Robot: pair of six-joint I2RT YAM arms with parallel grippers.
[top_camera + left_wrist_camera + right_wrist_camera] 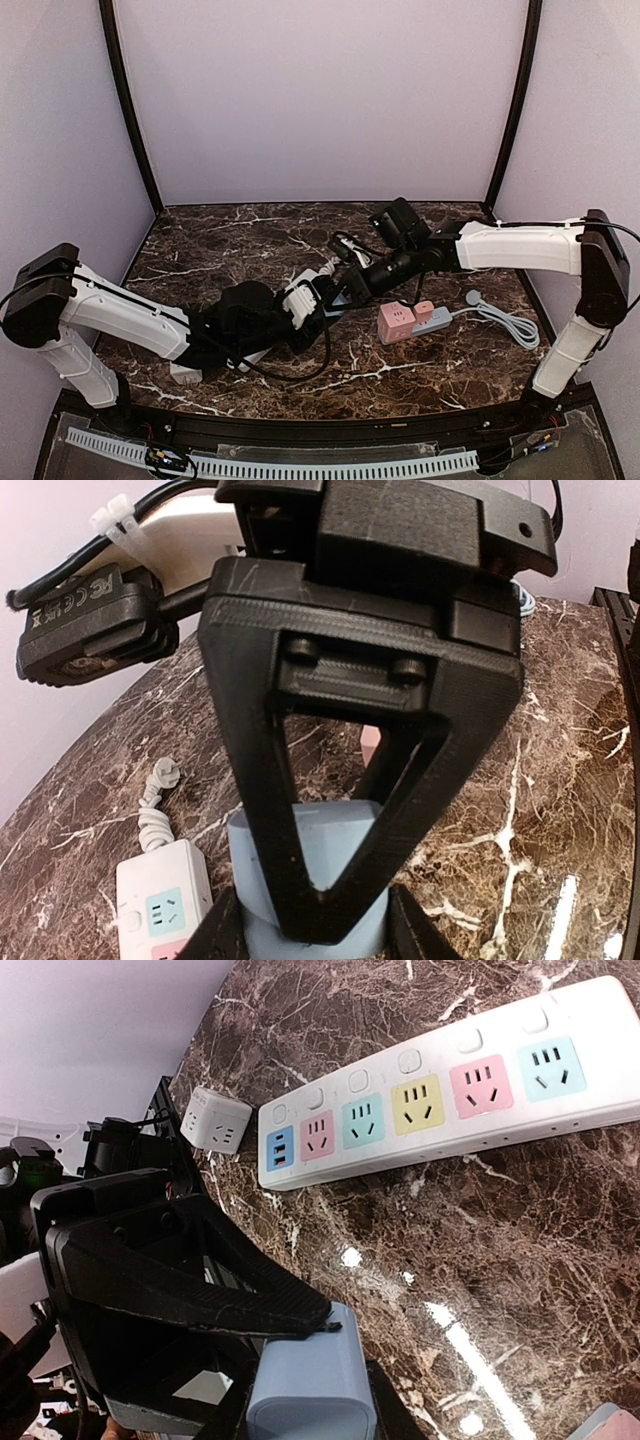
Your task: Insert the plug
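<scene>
Blue plug (322, 852), clamped by left end effector (312, 925) and right end effector (308, 1398), open marble (500, 1260) before power strip (450, 1095)

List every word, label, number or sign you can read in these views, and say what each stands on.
"FC CE": on the black camera housing, seen in the left wrist view; the finer print beside it is too blurred to read.
White power strip: coloured socket faces, no legible text.
Blue plug: no print showing.
Nothing else is readable in any view.
</scene>
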